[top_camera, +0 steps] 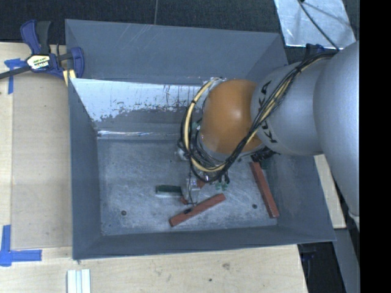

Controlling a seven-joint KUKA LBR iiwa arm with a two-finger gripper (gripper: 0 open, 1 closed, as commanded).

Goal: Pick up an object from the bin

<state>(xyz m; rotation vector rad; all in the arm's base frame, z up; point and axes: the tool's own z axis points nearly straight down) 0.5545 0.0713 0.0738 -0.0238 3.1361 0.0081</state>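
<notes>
My gripper (190,194) reaches down to the bin floor near its middle, its body mostly hidden under the arm's orange cover. A small dark green flat piece (167,190) lies just left of the fingertips. A long red-brown stick (197,210) lies slanted right below and in front of the gripper, close to or touching it. I cannot make out whether anything sits between the fingers.
A second red-brown stick (264,189) lies along the bin's right side, partly under the arm. A tiny dark speck (124,212) rests on the floor at the front left. The arm and its cables cover the bin's upper right part.
</notes>
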